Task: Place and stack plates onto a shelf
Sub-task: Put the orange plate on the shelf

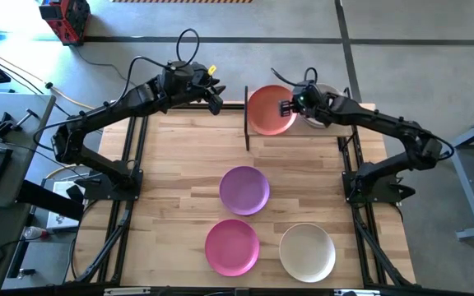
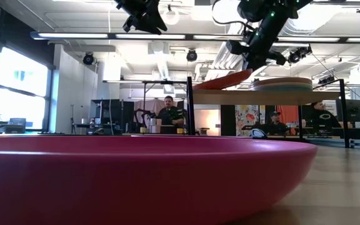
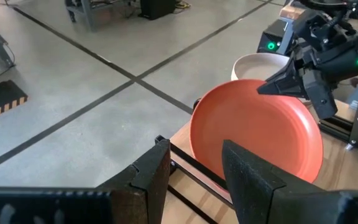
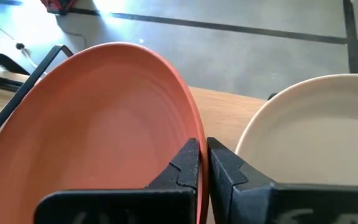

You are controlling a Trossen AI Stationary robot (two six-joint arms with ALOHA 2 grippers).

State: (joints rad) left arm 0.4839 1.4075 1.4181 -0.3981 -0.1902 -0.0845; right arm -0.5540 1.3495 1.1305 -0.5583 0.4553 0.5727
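Your right end effector (image 1: 290, 107) is clamped on the rim of the orange plate (image 1: 268, 110); in the right wrist view its two fingers (image 4: 188, 163) pinch the plate's edge between them with no gap to spare. The plate sits tilted over the left half of the shelf (image 2: 274, 96), its far side lifted in the low view, where it slopes up toward the gripping fingers. You cannot tell from these views whether its lower edge rests on the shelf board.

Just beside it, on the right half of the shelf, lies a stack topped by a cream plate (image 4: 309, 130). In the low view the stack (image 2: 281, 83) sits flat on the board, near the orange plate's raised edge.

Your left end effector (image 1: 215, 99) hangs over the back edge of the desk (image 1: 179, 164), left of the shelf's black post (image 1: 246, 119). Its fingers (image 3: 151, 171) stand apart and hold nothing; through the gap you see the orange plate and the right arm beyond it.

Three plates lie flat on the desk, well apart from the shelf: a purple plate (image 1: 243, 190) near the middle, a magenta plate (image 1: 231, 246) at the front, and an off-white plate (image 1: 307, 252) to its right.
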